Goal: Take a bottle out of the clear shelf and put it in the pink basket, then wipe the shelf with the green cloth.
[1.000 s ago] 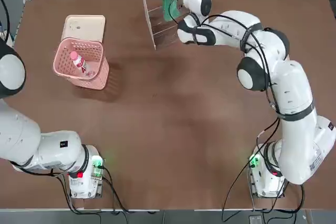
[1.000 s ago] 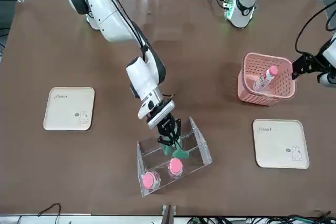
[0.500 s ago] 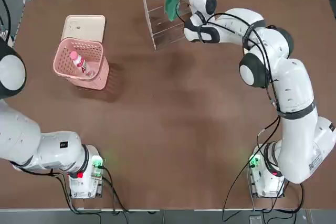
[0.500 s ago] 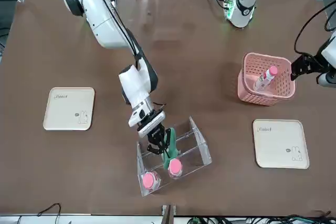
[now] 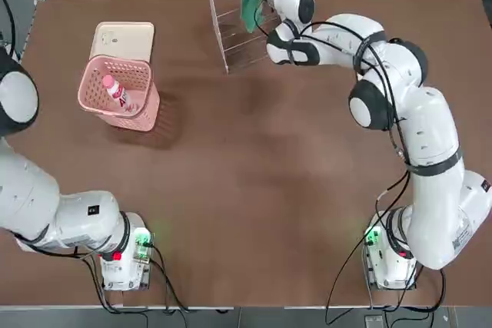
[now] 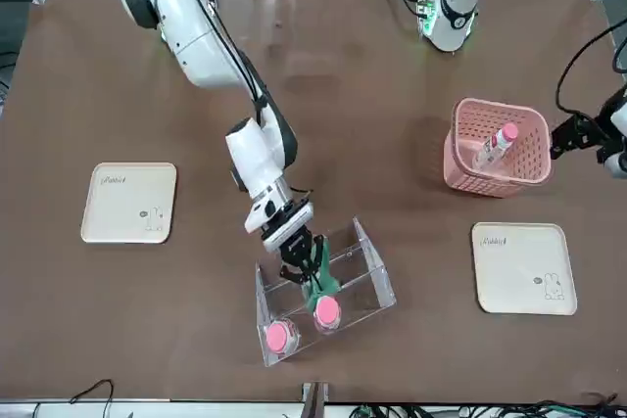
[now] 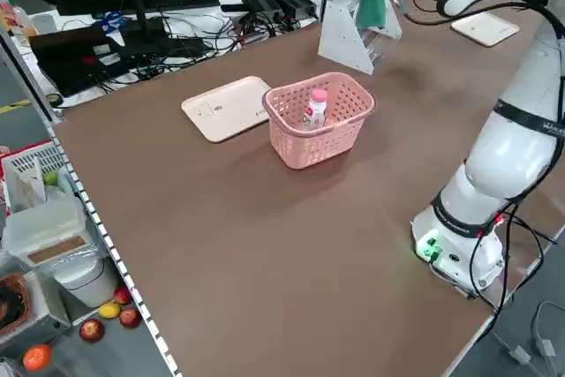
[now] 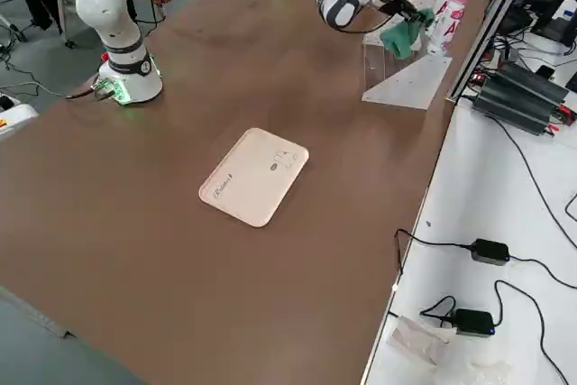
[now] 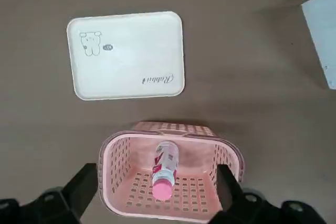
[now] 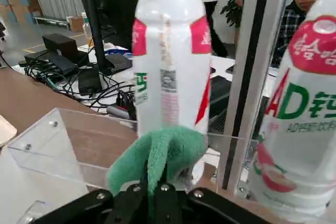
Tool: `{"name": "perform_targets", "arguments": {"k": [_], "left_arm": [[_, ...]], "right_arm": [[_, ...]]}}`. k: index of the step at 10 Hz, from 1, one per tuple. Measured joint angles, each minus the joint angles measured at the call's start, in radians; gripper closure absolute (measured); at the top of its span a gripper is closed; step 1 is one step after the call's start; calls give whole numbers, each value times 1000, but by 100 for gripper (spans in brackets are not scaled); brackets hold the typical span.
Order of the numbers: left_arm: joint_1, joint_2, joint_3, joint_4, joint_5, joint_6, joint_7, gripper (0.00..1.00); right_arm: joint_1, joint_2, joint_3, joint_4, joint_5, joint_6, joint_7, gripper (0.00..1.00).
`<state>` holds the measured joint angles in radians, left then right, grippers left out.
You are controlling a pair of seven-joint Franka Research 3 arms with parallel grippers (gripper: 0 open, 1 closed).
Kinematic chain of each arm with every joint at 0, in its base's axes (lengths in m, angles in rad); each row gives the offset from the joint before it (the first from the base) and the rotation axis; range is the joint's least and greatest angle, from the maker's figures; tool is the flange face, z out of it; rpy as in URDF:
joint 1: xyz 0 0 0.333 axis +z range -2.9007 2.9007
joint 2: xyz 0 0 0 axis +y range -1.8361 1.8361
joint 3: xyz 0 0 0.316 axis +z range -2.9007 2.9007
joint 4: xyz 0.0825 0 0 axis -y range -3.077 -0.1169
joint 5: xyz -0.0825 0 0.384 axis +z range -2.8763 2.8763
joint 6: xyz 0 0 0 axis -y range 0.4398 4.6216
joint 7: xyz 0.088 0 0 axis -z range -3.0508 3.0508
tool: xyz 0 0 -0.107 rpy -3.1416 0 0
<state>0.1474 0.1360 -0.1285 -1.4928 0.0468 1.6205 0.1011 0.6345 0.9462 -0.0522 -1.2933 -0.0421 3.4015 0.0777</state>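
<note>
The right gripper (image 10: 155,176), closed tight on the green cloth (image 10: 170,148) at the far shelf (image 6: 376,266), could topple a bottle (image 6: 327,313) by over-swiping — the left gripper (image 9: 159,174) hangs wide open, empty, near the pink basket (image 6: 537,162).

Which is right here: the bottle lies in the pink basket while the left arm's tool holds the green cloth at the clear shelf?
Not quite: the right arm's tool holds the green cloth at the clear shelf, as the front view shows. The bottle does lie in the pink basket.
</note>
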Motion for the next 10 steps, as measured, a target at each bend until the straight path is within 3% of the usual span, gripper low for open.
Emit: {"name": "perform_targets", "arguments": {"k": [4, 10], "left_arm": [[44, 11, 1, 31, 0, 0, 7, 0], [28, 10, -12, 58, 28, 0, 7, 0]], "right_arm": [[44, 3, 7, 15, 52, 0, 29, 97], [58, 34, 21, 71, 47, -2, 93, 97]]}}
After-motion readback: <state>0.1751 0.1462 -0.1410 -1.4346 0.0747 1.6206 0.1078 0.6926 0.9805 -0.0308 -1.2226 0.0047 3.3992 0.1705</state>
